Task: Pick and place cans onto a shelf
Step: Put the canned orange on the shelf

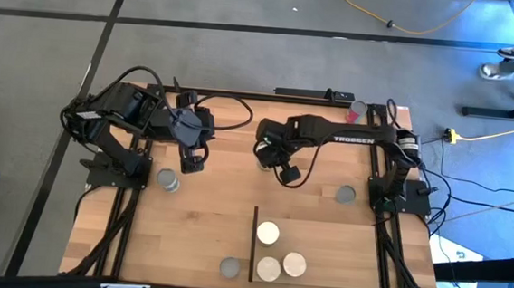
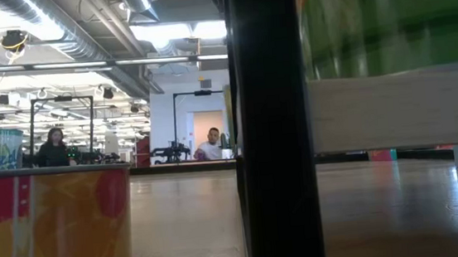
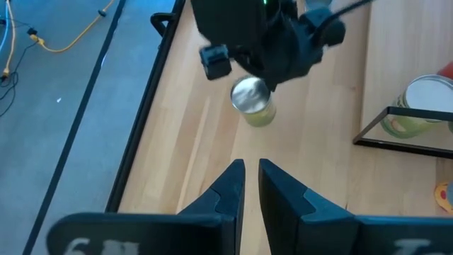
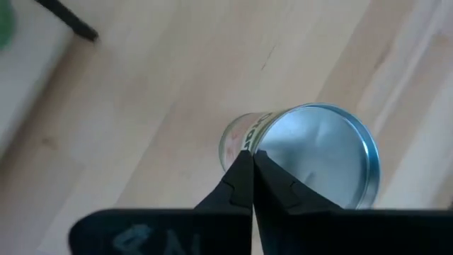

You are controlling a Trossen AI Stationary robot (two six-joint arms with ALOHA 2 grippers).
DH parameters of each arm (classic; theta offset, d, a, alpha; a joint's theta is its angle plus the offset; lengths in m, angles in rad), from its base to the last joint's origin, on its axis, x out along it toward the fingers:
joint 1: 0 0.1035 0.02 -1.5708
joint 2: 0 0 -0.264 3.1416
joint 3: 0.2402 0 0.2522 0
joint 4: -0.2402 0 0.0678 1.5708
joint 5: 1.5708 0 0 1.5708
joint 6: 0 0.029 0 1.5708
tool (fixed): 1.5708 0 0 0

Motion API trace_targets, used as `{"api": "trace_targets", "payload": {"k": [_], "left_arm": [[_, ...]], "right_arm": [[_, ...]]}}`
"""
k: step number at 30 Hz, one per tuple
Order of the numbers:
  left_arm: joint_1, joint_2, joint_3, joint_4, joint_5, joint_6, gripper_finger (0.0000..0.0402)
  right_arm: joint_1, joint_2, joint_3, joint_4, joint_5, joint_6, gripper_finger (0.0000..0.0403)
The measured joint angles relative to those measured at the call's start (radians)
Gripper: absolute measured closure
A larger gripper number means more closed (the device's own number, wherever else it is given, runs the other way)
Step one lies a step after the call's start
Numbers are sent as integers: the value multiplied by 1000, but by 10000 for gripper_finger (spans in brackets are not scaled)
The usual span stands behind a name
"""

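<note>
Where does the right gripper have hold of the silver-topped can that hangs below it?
On its rim, from above, one finger on each side. The can is held off the table; the right gripper is shut on it, so don't open yet.

Shelf (image 1: 340,250): lower right of frame, three cans (image 1: 268,233) on it.
Loose cans: left (image 1: 167,181), right (image 1: 345,195), bottom centre (image 1: 229,267).

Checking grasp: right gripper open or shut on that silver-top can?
Shut. In the right wrist view the right gripper has its fingertips pressed together with no gap, on the can's rim. The can is held off the table.
</note>
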Motion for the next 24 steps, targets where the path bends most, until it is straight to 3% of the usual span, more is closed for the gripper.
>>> {"api": "trace_targets", "payload": {"k": [13, 24], "left_arm": [[0, 0, 0, 0, 0, 0, 365], [0, 0, 0, 0, 0, 0, 365]], "right_arm": [[89, -3, 285, -500, 0, 106, 403], [245, -158, 221, -559, -35, 295, 403]]}}
